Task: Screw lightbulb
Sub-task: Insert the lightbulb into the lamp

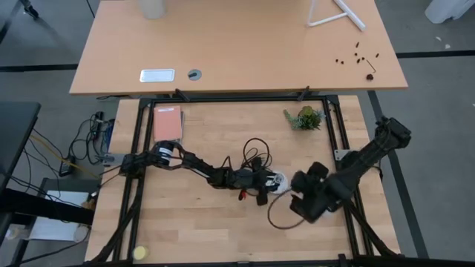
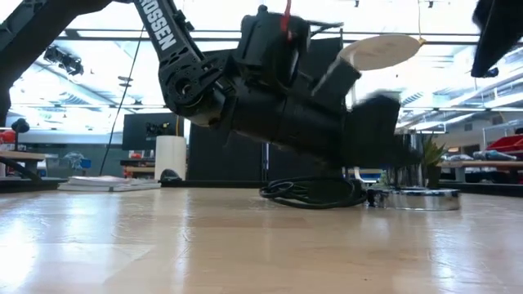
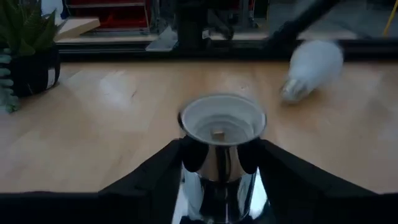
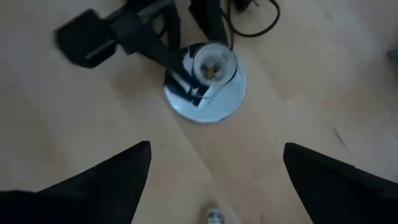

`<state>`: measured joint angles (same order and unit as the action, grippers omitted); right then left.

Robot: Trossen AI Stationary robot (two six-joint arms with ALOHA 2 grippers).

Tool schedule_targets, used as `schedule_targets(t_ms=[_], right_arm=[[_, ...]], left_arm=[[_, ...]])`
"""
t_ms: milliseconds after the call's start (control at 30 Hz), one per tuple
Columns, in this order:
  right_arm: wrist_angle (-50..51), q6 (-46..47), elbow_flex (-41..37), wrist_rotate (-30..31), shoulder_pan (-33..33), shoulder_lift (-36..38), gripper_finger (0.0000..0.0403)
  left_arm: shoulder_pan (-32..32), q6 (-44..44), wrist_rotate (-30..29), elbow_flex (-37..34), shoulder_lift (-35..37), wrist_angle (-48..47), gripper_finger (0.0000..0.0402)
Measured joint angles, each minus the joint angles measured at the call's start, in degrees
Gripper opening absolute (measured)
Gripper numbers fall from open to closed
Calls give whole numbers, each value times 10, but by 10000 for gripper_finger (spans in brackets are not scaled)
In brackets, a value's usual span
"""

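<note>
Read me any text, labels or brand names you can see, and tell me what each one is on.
"ROSSEN", white letters on the dark arm in the low view; the first letter is cut off by the frame.
White plate on the back table: any print is too small to read.
No other text is readable.

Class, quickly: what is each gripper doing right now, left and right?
Left gripper: closed on the upright silvery metal socket of the round base.
Right gripper: open, holding nothing, hovering above that socket.

One lightbulb point(image 3: 313, 67), one socket point(image 3: 222, 124), one plant point(image 1: 305, 117).
</note>
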<state>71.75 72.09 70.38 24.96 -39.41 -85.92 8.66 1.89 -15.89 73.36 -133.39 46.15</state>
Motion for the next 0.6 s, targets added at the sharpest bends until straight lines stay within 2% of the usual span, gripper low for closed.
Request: schedule_targets(t_ms=[100,200,467,600], right_arm=[[-1,47,-15,31,-38,-2,375],[2,86,-28,36,-71,-2,375],[23,100,-35,-45,-103,-2,375],[23,111,-35,-38,-126,-2,375]], left_arm=[[-2,-9,-14,-3,-6,-12,233],[-2,-15,-24,-2,0,-27,252],[0,-18,-27,-2,27,-77,277],[0,-20,-27,-2,51,-92,278]])
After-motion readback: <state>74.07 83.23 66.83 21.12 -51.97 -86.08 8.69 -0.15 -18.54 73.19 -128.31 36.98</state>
